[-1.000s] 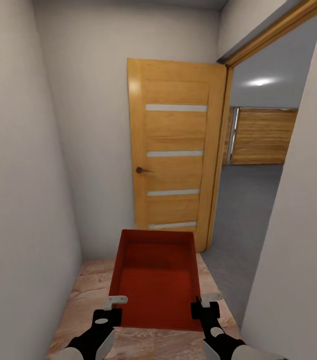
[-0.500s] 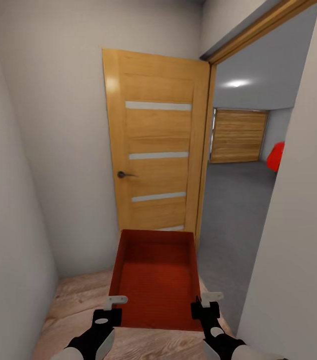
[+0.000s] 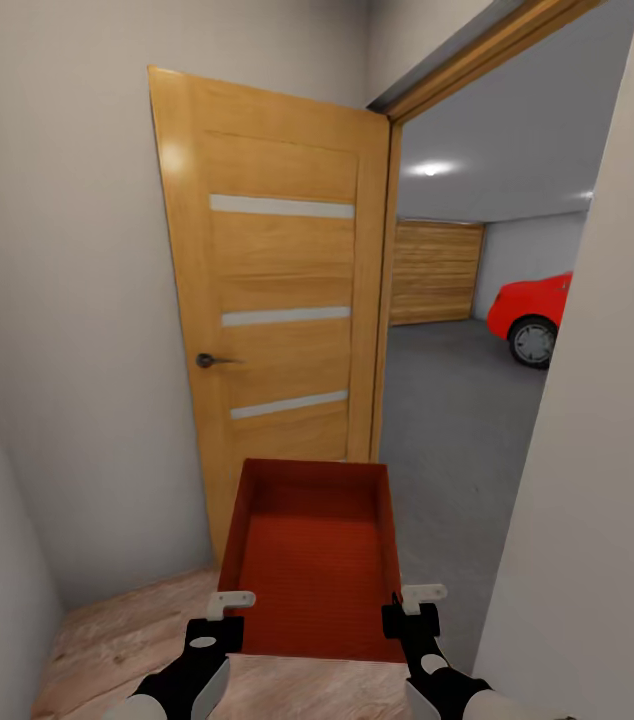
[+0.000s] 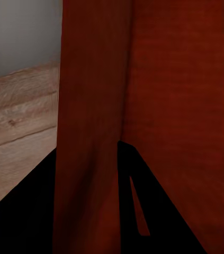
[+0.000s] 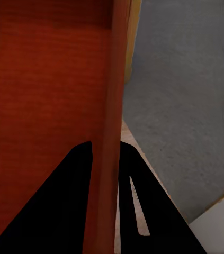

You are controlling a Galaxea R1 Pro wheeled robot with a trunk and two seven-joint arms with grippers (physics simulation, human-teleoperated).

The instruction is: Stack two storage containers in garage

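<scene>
The robot stands in a narrow white-walled passage, carrying one storage container (image 3: pixel 314 560) out in front of its trunk, above the pale wood-plank flooring (image 3: pixel 127 640). The left gripper (image 3: pixel 227 606) is clamped on the container's left side wall near its close end, and the right gripper (image 3: pixel 415 602) is clamped on the right side wall opposite. In the left wrist view the orange-red wall (image 4: pixel 90 127) runs between the dark fingers (image 4: pixel 159 211), one on each face; the right wrist view shows the same grasp on the other wall (image 5: pixel 109 121), with the grey concrete floor (image 5: pixel 180 95) beyond it.

Against the earlier head pictures the whole scene has slid leftwards, which means the camera has turned right; the container and both grippers sit at the same place in the picture as before. The open wooden door (image 3: pixel 272 300) with pale stripes, earlier near the middle, now stands further left and looks larger. The doorway (image 3: pixel 457 330) beside it takes up more of the view, so more of the garage's dark grey floor (image 3: pixel 447 420) appears. The red car (image 3: pixel 532 310), absent a second ago and only a sliver half a second ago, now shows a wheel and bodywork at the right edge of the opening. A wooden roll-up door (image 3: pixel 437 272) lies on the far wall.
</scene>
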